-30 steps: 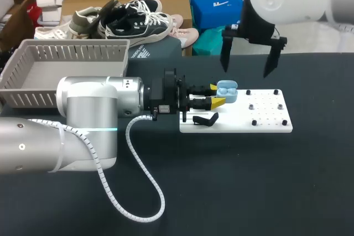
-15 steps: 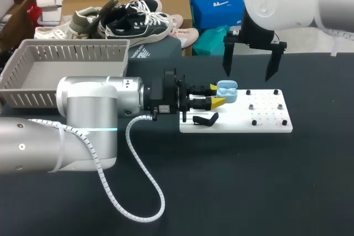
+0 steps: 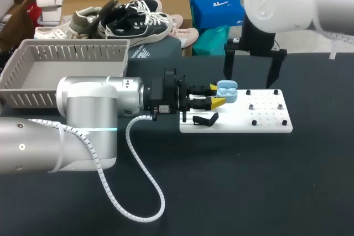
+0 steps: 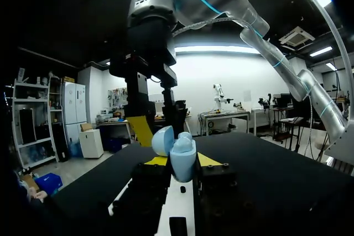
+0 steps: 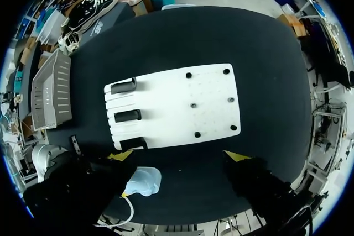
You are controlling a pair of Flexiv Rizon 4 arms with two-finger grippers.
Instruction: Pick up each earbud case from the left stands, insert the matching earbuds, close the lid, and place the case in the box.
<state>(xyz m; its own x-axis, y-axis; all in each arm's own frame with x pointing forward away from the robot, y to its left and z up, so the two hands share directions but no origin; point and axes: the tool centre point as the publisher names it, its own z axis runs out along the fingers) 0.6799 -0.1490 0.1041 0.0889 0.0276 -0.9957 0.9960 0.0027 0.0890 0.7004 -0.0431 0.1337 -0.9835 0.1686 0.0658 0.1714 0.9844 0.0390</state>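
Note:
A light blue earbud case (image 3: 227, 90) with its lid raised is held over the near-left end of the white board (image 3: 238, 115), and my left gripper (image 3: 214, 99) is shut on it. In the left wrist view the case (image 4: 182, 157) sits between the yellow fingertips (image 4: 207, 160), its lid (image 4: 163, 140) tilted back. My right gripper (image 3: 249, 75) hangs open above the board's far edge, just beyond the case. From the right wrist the board (image 5: 177, 106) lies under the open gripper (image 5: 178, 156), with black stands (image 5: 127, 116), several small pegs (image 5: 193, 105), and the case (image 5: 142, 181) beside one finger.
A grey slatted basket (image 3: 66, 70) stands at the table's back left, behind my left arm. One black stand (image 3: 206, 119) juts from the board's near-left corner. A coiled white cable (image 3: 141, 192) loops from the left arm over the dark table.
My right gripper has dropped a little and drifted slightly right, closer to the board's far edge. The left gripper and the case have stayed put.

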